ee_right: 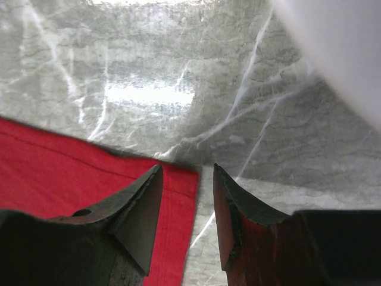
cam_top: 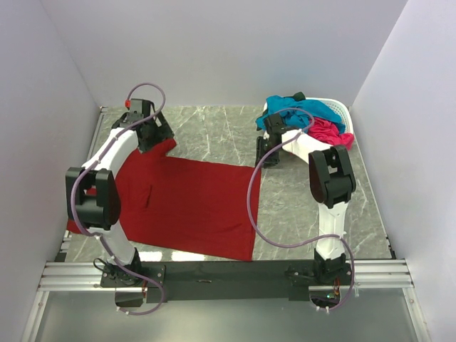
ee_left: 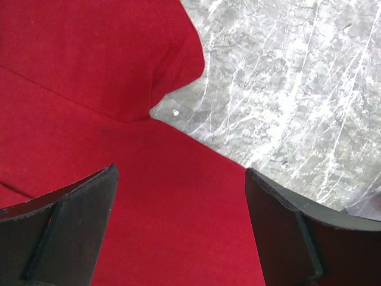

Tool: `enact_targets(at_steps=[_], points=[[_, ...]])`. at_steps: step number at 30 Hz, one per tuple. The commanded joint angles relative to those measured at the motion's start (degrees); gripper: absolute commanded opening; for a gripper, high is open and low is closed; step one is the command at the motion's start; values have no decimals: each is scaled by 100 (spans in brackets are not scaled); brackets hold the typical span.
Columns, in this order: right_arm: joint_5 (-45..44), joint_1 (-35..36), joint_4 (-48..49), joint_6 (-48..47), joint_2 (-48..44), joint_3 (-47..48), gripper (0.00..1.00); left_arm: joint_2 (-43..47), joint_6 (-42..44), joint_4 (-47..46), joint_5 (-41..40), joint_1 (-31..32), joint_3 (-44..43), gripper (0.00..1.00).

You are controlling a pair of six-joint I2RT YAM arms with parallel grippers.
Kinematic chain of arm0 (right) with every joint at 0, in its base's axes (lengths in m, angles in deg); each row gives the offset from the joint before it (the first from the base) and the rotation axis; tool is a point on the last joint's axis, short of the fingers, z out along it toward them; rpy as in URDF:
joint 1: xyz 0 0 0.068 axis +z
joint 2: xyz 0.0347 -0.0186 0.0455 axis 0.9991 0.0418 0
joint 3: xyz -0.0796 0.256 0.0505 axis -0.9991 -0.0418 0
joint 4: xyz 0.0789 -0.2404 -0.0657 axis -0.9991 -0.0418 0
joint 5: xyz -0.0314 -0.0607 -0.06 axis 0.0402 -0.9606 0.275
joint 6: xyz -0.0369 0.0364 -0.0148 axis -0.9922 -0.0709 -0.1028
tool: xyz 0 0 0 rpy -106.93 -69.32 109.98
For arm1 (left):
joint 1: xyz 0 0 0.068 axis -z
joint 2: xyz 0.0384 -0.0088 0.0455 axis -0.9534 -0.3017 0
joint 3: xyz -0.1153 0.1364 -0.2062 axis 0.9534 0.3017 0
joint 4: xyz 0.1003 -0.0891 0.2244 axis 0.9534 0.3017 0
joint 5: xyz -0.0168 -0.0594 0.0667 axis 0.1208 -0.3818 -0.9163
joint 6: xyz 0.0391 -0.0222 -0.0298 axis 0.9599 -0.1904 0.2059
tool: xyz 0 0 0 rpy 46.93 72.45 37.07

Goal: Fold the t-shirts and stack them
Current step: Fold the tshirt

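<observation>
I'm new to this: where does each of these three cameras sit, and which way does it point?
Top external: above and behind the bases, looking down at the table and dark red t-shirt; left arm and right arm show whole.
Left wrist: on the left arm, facing down at the t-shirt's sleeve; its open jaws at the bottom.
Right wrist: on the right arm, low over the t-shirt's corner; open jaws show.
Shared: all three see the t-shirt and table.

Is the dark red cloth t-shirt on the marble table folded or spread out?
Spread out. The dark red t-shirt lies flat across the grey marble table, one sleeve sticking out sideways; no fold shows.
</observation>
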Motion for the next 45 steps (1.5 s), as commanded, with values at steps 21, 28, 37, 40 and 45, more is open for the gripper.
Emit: enact_targets(at_steps=[21, 28, 37, 40, 45], points=[[-647, 384, -159, 78, -34, -399, 1, -1162, 237, -95, -257, -49, -1440, 92], [-436, 472, -194, 183, -412, -618, 0, -2472, 439, 362, -617, -49, -3069, 91], [-322, 612, -18, 412, -580, -1154, 0, -3009, 826, 336, -661, 4, -3202, 76], [-313, 630, 34, 438, -597, -1260, 0, -3071, 887, 327, -662, 48, -3140, 72], [-304, 648, 8, 412, -536, -1225, 0, -2966, 1001, 169, -740, 267, -2780, 71]])
